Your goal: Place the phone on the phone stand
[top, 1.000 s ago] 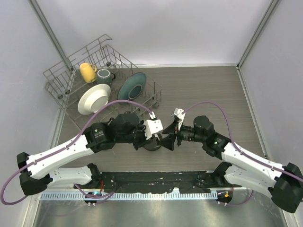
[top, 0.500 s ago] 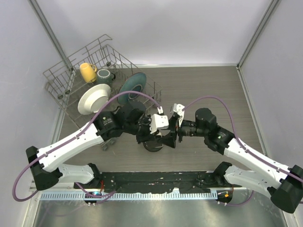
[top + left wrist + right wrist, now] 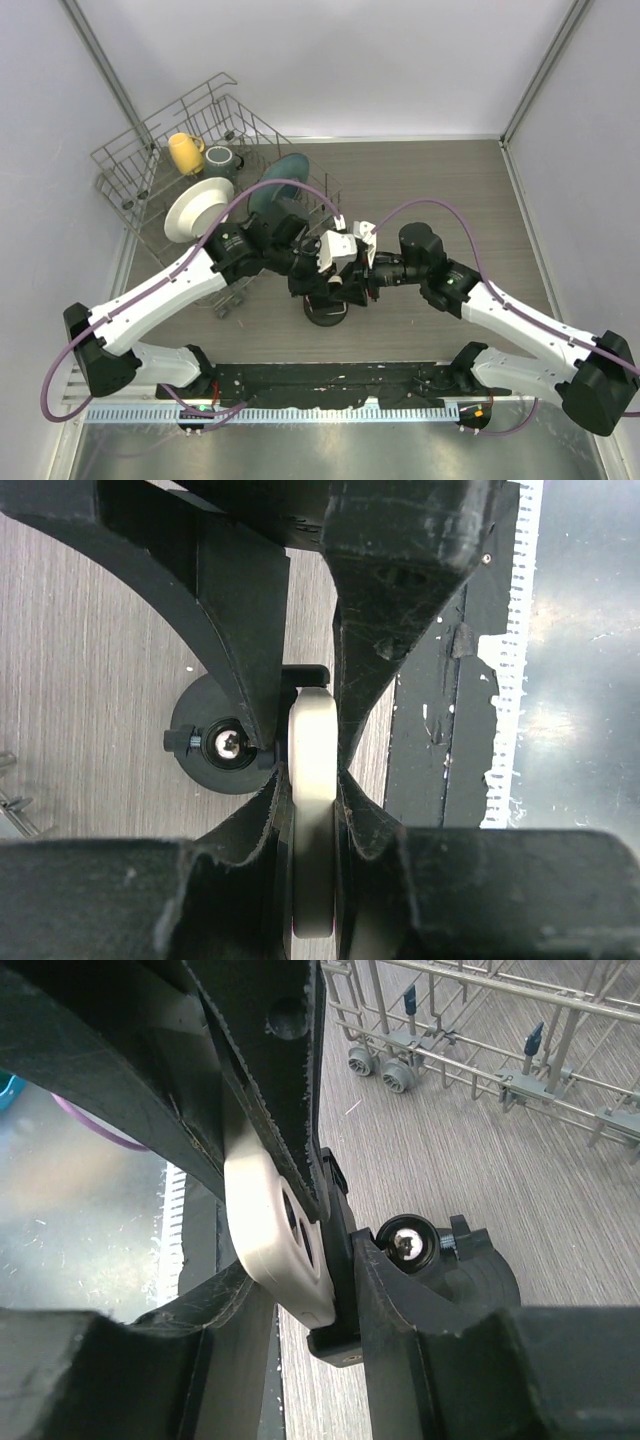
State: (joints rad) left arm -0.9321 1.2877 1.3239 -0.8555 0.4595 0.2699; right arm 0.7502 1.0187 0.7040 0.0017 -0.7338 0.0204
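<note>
The phone [image 3: 313,770] shows edge-on as a pale rim clamped between my left gripper's [image 3: 313,785] fingers. In the right wrist view its pale back with the lenses [image 3: 268,1235] lies against the phone stand's black head [image 3: 340,1260]. The stand's round base [image 3: 205,765] is on the table below, and it also shows in the top view [image 3: 325,314]. My right gripper [image 3: 300,1252] is closing around the stand's head with the phone's lower end between its jaws. In the top view both grippers, left [image 3: 335,283] and right [image 3: 357,283], meet above the base and hide the phone.
A grey wire dish rack [image 3: 150,150] stands at the back left with a yellow mug [image 3: 184,152], a white plate [image 3: 198,208] and a teal bowl [image 3: 283,172]. Its wheeled edge [image 3: 480,1050] is close behind the stand. The black arm mount runs along the near edge [image 3: 330,380].
Both grippers are still over the stand's base. The left gripper has barely moved with the phone; the right gripper rose a little and is closing around the stand's head.
</note>
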